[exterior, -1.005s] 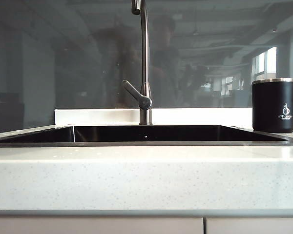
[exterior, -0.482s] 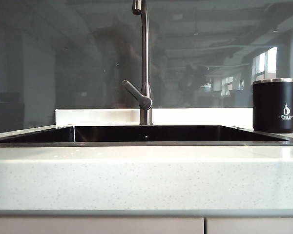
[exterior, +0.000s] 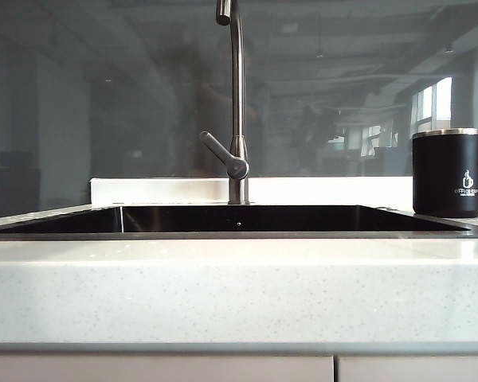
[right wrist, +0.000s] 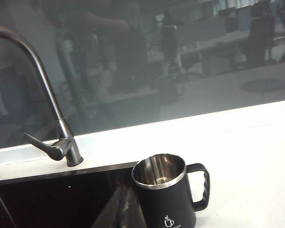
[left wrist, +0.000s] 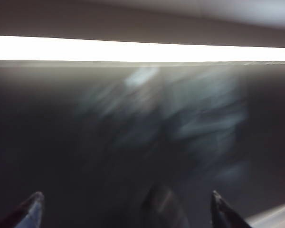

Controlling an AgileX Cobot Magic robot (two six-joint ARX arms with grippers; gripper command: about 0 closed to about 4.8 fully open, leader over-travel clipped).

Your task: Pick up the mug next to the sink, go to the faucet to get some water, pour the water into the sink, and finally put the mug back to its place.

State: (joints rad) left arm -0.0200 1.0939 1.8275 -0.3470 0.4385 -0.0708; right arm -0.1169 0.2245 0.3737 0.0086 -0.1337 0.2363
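Black mug parked beside the sink, nothing held.

My left gripper (left wrist: pixel 125 209) shows spread, empty fingertips in a blurred view; I can't see the right gripper, which reads closed. The mug (exterior: pixel 448 173) stands upright on the counter (exterior: pixel 239 290), right of sink (exterior: pixel 239 219) and faucet (exterior: pixel 236 103).

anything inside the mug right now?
Right wrist view: the mug stands upright by the sink; shiny steel walls show inside, nothing else visible. Its bottom is hidden by the rim.

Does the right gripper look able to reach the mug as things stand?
Probably yes. The mug stands upright and alone on the counter beside the sink, close below the right wrist camera, nothing between. The right gripper is shut and unseen, so it must open first.
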